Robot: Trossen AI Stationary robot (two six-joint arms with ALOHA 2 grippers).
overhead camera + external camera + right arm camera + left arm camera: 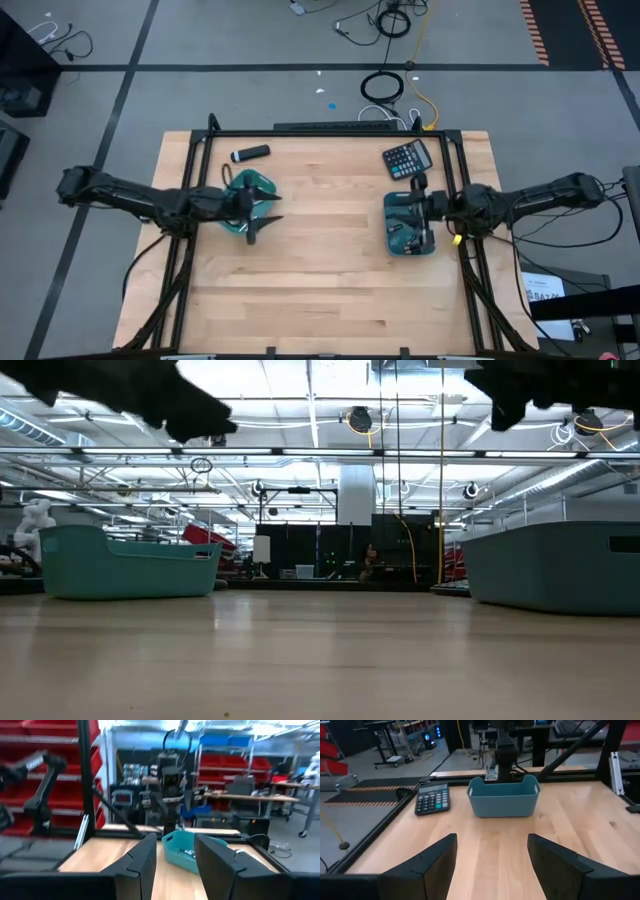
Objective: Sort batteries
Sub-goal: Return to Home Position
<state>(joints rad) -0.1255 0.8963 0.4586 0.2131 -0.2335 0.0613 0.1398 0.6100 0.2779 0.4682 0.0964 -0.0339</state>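
Observation:
Two teal trays stand on the wooden table. The left tray [250, 188] [186, 849] holds a few small pale cells [188, 852]. The right tray [408, 226] [504, 796] also shows small pale bits [404, 236] that look like batteries. My left gripper [264, 214] [491, 865] hovers open at the left tray's right side, facing the right tray. My right gripper [416, 210] [175, 865] hangs open over the right tray, facing left. Neither holds anything.
A black calculator [407, 158] [432, 798] lies by the far right corner, just beyond the right tray. A black marker-like cylinder [250, 153] lies beyond the left tray. The wide wooden middle of the table [330, 260] lies between the trays. A black frame rail [330, 131] runs along the far edge.

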